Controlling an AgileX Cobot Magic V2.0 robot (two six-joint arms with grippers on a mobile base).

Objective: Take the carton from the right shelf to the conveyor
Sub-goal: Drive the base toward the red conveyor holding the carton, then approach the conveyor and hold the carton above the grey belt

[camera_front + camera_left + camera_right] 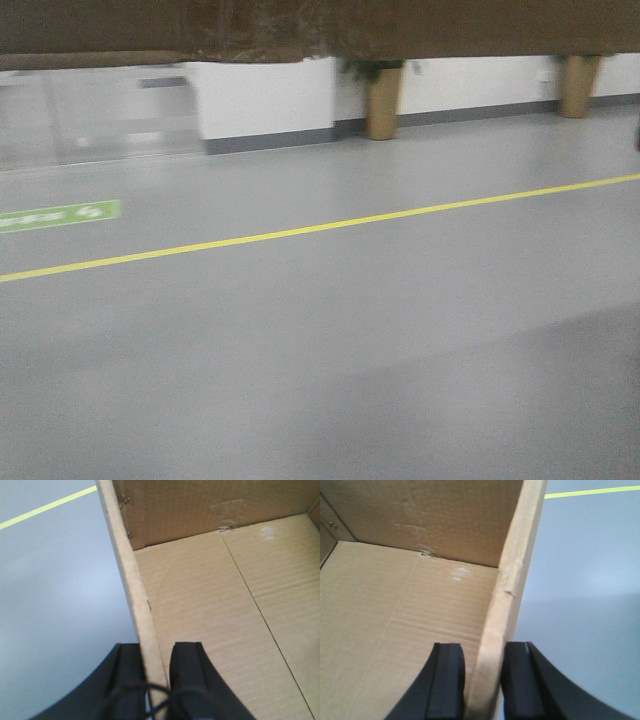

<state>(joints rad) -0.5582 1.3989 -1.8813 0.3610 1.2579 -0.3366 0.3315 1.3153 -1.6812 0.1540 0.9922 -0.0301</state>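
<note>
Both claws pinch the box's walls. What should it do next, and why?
Probably carry the box onward, level, without loosening: the left gripper and right gripper each clamp one wall, and only floor shows beneath it.

A: What sort of place is it?

B: A warehouse or factory hall, by the look. A wide smooth grey floor (330,380) runs to a white wall (265,95) with a dark grey skirting strip (270,140).

A: Anything else?

B: A long yellow painted line (300,232) crosses the floor like a lane marking, a green rectangular floor sign (60,215) lies near it, and a brown corrugated cardboard carton (200,605) fills both wrist views.
</note>
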